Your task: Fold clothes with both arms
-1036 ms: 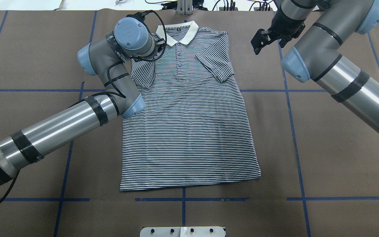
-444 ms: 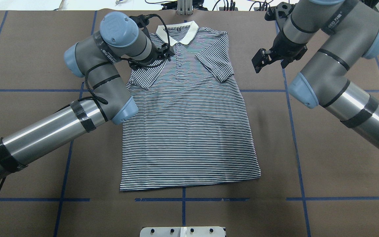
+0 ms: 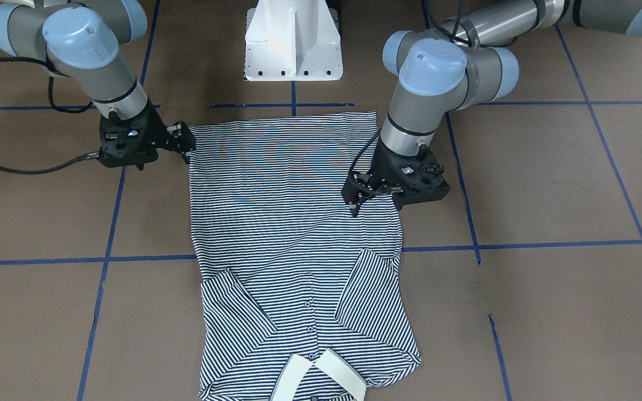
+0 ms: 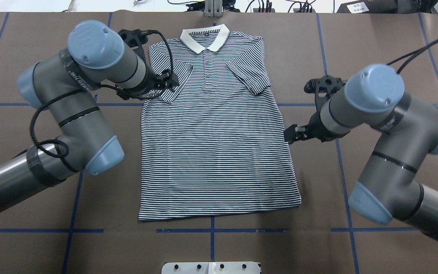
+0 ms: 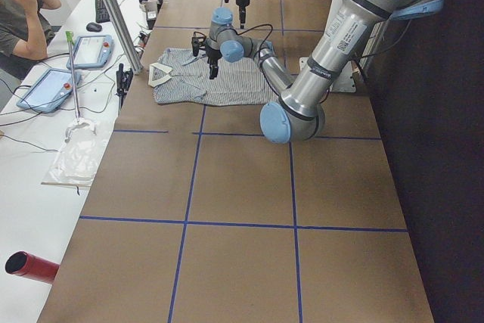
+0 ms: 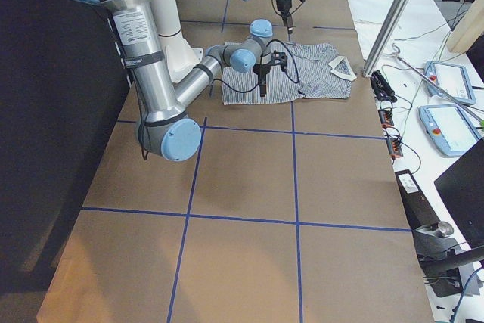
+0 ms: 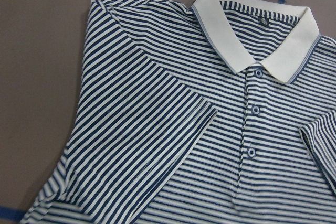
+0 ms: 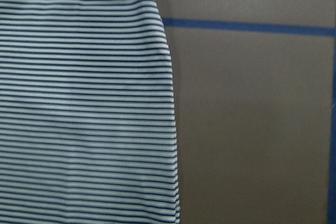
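In the overhead view the left arm (image 4: 89,72) covers most of the left end effector (image 4: 170,81), so we cannot tell how its jaws stand. The front-facing view's bottom edge cuts off the polo shirt (image 3: 293,223) at its collar (image 3: 343,377). The collar label (image 7: 264,23) seems too small to read.

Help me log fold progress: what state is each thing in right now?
polo shirt: flat, face up, body not yet folded.
sleeves: both folded in over the chest.
collar: turned down.
placket: buttoned shut.
left tool: jaw state unclear, empty, above the shirt.
right tool: open, empty, beside the shirt's edge.
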Available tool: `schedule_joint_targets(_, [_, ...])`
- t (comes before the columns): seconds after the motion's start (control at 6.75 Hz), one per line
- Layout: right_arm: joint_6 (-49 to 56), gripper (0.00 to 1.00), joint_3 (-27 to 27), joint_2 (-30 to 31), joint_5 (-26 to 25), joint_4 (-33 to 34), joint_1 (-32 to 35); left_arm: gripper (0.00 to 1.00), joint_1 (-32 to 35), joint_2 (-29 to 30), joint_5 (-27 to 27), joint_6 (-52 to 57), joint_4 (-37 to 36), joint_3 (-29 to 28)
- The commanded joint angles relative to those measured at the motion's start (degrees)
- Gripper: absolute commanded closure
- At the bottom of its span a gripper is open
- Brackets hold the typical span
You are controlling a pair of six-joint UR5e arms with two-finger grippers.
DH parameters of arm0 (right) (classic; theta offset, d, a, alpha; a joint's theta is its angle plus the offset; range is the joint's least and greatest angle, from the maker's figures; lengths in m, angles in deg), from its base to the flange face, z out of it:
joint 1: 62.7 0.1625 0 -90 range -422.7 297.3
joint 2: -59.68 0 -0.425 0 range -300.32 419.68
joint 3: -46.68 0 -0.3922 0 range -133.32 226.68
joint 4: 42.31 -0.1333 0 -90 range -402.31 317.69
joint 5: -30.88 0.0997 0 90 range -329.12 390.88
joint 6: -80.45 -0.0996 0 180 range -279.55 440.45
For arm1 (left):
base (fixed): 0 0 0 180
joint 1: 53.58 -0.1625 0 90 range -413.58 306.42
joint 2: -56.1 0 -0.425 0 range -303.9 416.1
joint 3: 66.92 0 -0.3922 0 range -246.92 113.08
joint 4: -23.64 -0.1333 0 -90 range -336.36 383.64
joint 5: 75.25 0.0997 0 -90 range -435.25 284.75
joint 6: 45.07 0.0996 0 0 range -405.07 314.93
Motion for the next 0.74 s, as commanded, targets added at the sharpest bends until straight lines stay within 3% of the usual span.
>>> schedule_joint_targets(0.0, [-13.5,0.0,-2.5,8.4,-11.7,-12.2,-13.3,0.0,-1.3,-6.8,-0.2,0.3,-1.7,9.5])
schedule_joint_targets(0.15, [-15.2,0.0,-2.4,8.8,-15.4,-12.0,-17.4,0.0,-2.7,-6.9,-0.2,-0.3,-1.7,9.8])
schedule_joint_targets(0.59, [-15.2,0.0,-2.5,8.4,-15.8,-7.1,-18.7,0.0,-3.0,-7.2,-0.2,-0.7,-1.7,10.7])
